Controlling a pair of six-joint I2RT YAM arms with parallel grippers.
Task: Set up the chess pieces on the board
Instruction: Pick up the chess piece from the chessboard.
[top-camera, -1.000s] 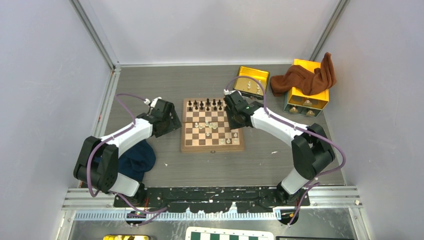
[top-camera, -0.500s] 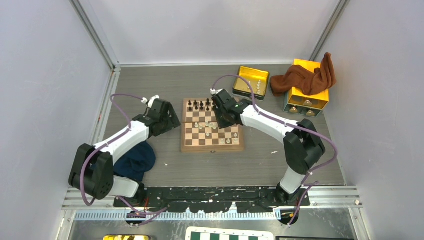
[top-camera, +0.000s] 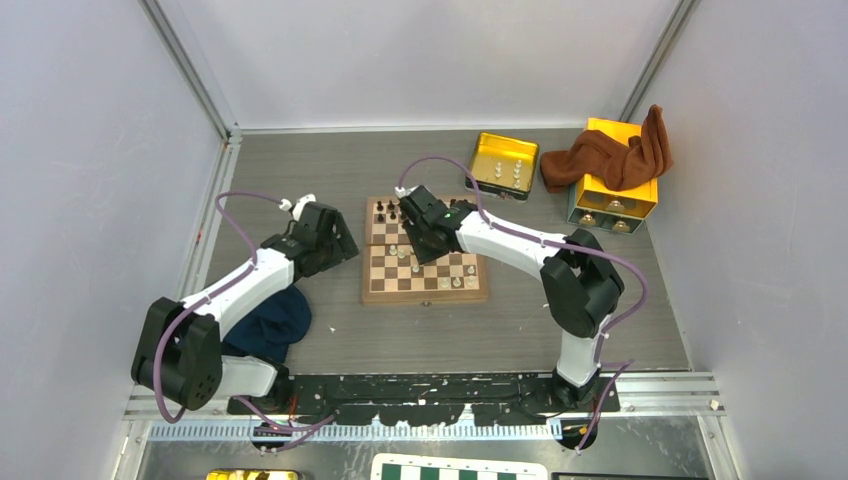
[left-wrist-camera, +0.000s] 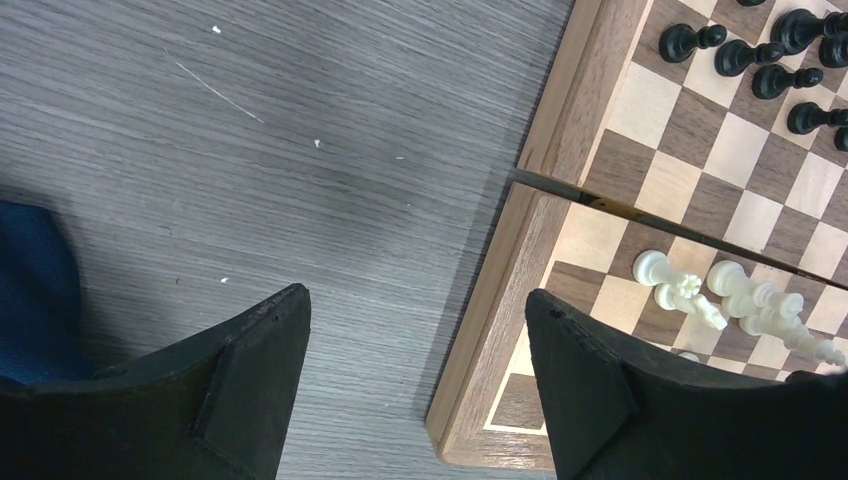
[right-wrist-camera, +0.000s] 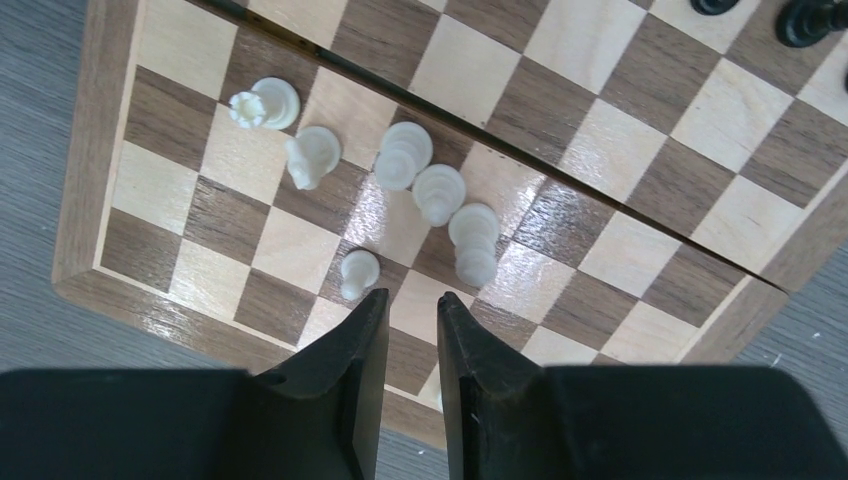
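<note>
The wooden board lies mid-table. Dark pieces stand along its far rows. Several white pieces lie bunched near its middle, and a few more stand on its near row. My right gripper hovers over the white bunch. In the right wrist view its jaws stand almost together with nothing seen between them. My left gripper is wide open and empty. In the left wrist view it straddles the board's left border, with white pieces and dark pieces beyond.
A yellow tray holding a few white pieces sits behind the board's right corner. A yellow box with a brown cloth stands at the far right. A dark blue cloth lies under my left arm.
My right gripper has swept left across the board, from its far right corner to over the white bunch. My left arm has shifted slightly.
</note>
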